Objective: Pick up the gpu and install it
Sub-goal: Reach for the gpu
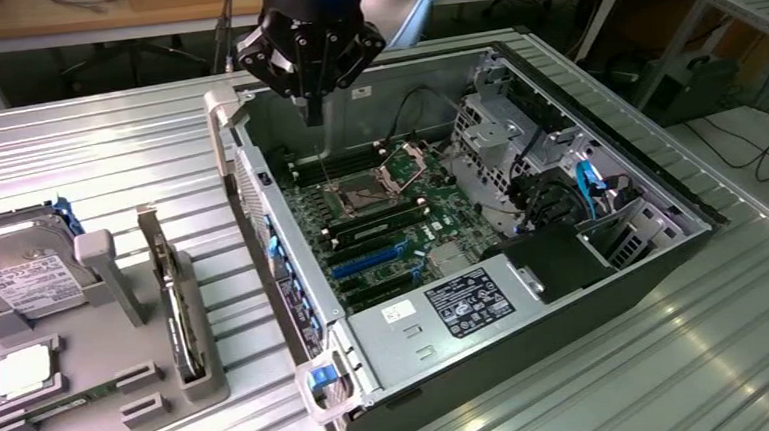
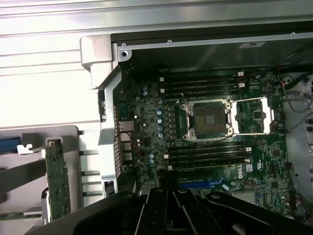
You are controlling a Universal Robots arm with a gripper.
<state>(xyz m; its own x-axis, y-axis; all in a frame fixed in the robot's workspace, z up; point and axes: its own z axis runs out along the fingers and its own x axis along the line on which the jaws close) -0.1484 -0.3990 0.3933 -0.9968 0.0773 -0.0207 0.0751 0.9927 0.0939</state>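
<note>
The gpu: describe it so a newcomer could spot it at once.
To the exterior view's left of the open computer case sits a grey holder. The gpu stands on edge in its slot nearest the case. Unlike the boxy silver hard drive beside it, it is a thin green card.

Washed-out glare on the ribbed metal table (image 2: 44, 73), dim shadow inside the computer case (image 1: 541, 366).

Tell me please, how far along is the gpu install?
Done: nothing visible; the gpu stands in its grey holder outside the case. In hand: nothing; the shut gripper hangs empty above the case. Left: picking it up and installing it; the blue slots are bare.
</note>
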